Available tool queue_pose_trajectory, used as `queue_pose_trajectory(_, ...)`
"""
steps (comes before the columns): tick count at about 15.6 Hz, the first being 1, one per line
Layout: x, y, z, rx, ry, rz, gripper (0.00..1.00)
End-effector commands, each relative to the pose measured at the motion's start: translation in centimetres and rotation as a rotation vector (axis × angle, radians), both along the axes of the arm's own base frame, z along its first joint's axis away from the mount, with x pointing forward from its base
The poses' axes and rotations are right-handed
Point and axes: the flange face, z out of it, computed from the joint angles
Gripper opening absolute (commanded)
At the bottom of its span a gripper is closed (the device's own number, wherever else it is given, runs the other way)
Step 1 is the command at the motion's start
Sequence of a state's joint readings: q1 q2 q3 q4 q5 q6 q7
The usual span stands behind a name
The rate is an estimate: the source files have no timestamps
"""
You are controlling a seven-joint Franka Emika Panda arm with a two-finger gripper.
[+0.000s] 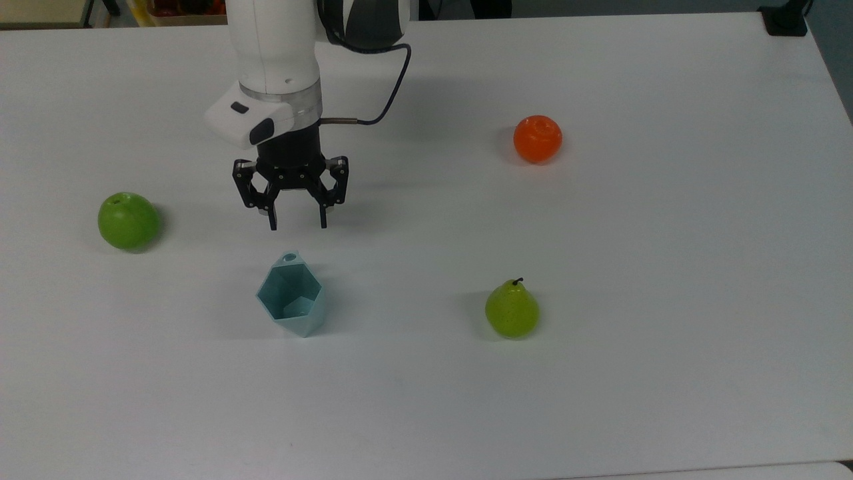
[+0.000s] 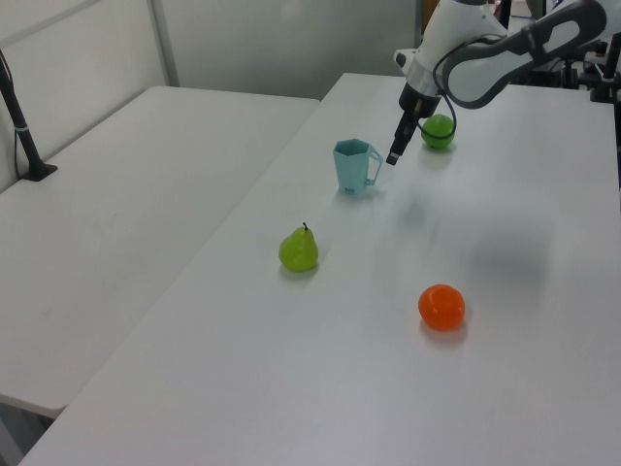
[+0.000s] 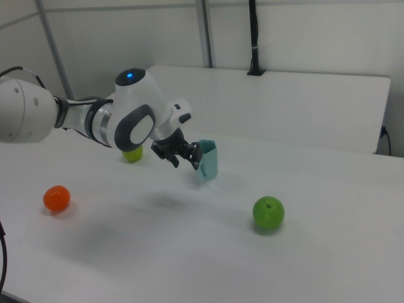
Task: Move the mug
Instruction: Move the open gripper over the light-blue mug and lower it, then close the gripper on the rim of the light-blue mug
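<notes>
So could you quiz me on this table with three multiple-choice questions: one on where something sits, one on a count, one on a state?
1. In the top view, which fruit lies nearest the left edge?
A. the orange
B. the apple
C. the pear

2. How many fruits are on the table?
A. two
B. three
C. five

3. How is the gripper?
A. open, holding nothing
B. shut on the mug
C. shut on the pear

Answers:
1 B: the apple lies far on the top view's left; the pear and orange lie to the right.
2 B: apple, pear and orange sit on the table.
3 A: the gripper has its fingers spread, short of the mug, which stands upright and untouched.
</notes>
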State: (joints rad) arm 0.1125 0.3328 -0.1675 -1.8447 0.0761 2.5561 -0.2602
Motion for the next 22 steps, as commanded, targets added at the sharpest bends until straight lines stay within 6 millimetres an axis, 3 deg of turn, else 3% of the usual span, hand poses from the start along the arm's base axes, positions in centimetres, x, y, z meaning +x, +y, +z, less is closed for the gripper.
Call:
queue_pose_trajectory(1,1.3,-1.0,-2.3,0.004,-0.032,-0.052,0.68)
queue_pose_trajectory(5,1.8,-2.4,-2.8,0.004,-0.042,-0.088,0.68)
queue_pose_trajectory(7,3.1,-2.5,-3.5,0.009,-0.060,-0.107,0.68)
queue_pose_trajectory(13,4.5,-1.6,-5.8,0.012,-0.047,-0.125,0.68)
queue_pose_trajectory(15,4.9,-1.4,-5.4,0.013,-0.058,-0.127,0.67)
queue_pose_trajectory(18,5.0,-1.2,-6.5,0.009,-0.044,-0.123,0.60)
queue_pose_trajectory(22,5.0,-1.0,-7.1,0.006,-0.038,-0.118,0.42)
